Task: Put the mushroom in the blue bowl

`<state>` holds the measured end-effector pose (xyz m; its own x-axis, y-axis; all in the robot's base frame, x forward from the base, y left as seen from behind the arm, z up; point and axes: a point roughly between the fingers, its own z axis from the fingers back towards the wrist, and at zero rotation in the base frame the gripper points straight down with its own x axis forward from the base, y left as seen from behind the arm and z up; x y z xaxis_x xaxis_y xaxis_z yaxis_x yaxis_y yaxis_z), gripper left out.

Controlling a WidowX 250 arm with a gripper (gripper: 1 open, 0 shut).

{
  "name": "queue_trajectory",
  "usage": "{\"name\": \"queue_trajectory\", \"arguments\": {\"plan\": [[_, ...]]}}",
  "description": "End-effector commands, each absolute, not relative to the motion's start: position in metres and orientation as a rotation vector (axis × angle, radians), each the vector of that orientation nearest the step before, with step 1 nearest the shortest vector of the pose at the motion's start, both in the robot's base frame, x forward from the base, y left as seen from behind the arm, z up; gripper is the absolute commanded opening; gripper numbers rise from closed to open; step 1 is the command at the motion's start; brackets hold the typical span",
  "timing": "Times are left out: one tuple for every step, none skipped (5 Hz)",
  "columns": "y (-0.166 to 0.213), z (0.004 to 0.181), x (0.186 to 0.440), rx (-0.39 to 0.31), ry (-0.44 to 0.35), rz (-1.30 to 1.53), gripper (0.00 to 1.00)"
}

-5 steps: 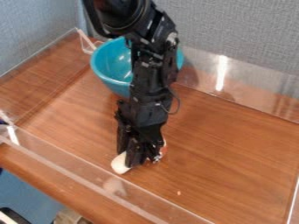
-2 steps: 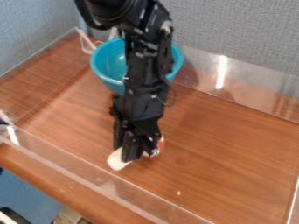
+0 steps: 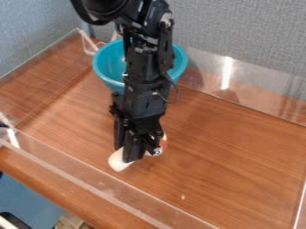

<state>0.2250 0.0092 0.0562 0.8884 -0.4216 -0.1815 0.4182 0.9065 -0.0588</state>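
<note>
Near the front edge of the wooden table, the gripper points almost straight down with its jaws closed on the mushroom — the cream stem pokes out to the lower left, the long axis slanting, the cap mostly hidden between the fingers. Behind the arm, the blue bowl sits toward the back, mouth up, well apart from the mushroom. Clear plastic walls rim the table; bare wood lies open to the right.

Mushroom under the gripper near the table's front edge, bowl behind.
</note>
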Motion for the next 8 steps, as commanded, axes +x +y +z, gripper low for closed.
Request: {"name": "queue_trajectory", "arguments": {"plan": [[0.010,0.073,0.231,-0.013,0.126,-0.435,0.00],[0.009,0.075,0.231,-0.017,0.120,-0.433,0.00],[0.007,0.077,0.230,-0.023,0.117,-0.430,0.00],[0.005,0.078,0.229,-0.027,0.115,-0.428,0.00],[0.004,0.077,0.228,-0.031,0.116,-0.427,0.00],[0.002,0.075,0.228,-0.036,0.118,-0.426,0.00],[0.000,0.074,0.227,-0.040,0.122,-0.425,0.00],[-0.001,0.073,0.226,-0.044,0.125,-0.424,0.00]]}}
